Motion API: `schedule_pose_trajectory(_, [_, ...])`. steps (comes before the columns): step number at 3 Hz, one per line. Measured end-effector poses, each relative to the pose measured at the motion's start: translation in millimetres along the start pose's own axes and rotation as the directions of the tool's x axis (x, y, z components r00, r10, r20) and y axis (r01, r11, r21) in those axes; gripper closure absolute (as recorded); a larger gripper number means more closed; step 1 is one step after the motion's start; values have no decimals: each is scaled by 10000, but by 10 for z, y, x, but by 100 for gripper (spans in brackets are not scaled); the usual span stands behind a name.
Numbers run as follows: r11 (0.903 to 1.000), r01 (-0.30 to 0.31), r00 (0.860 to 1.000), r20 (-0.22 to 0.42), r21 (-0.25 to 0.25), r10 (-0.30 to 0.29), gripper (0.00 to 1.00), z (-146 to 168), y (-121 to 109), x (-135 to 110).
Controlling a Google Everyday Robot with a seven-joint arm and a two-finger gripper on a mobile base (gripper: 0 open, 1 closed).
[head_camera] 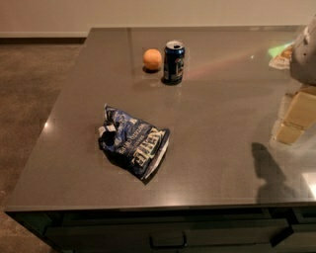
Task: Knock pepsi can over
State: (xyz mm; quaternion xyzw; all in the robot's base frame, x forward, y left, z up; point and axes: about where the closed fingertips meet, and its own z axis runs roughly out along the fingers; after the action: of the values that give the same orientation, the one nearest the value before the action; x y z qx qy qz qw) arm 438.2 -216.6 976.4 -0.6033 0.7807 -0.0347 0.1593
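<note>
While the pepsi can (174,62) stands upright on the far part of the dark grey worktop (222,99), the claw (295,118) hangs at the right edge of the camera view, well apart from it. The can is dark blue with a silver top. Just beside it on the left lies a round orange fruit (152,59), so close that whether the two touch cannot be told.

Nearer the front edge, a little left of the can, lies a crumpled dark blue chip bag (133,141) with white lettering. It lies flat on its side, well apart from both can and fruit.

The claw appears as pale beige blocks below the light grey body of the arm (306,49), which the right border cuts off. Whether the claw is released or clenched cannot be told. A dark shadow (269,173) falls on the worktop between the claw and the front edge. Beside the arm, at the far right, a small pale and green thing (280,55) rests on the worktop; what it is cannot be told.

Under the front edge runs a dark drawer front with a handle (168,242). Brown floor (29,89) lies to the left of the worktop, and a pale wall (148,12) stands behind it.
</note>
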Motion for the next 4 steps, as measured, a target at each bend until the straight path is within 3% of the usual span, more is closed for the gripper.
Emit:
schedule_pose_trajectory(2, [9993,-322,9994,108,191,320,0,41,-135,-76])
schedule_pose_trajectory(3, [9950,-893,9953,422,451,874,0,197,-421,-246])
schedule_pose_trajectory(4, [9830,-1648,9840,817,807,1583,0,400,-762,-438])
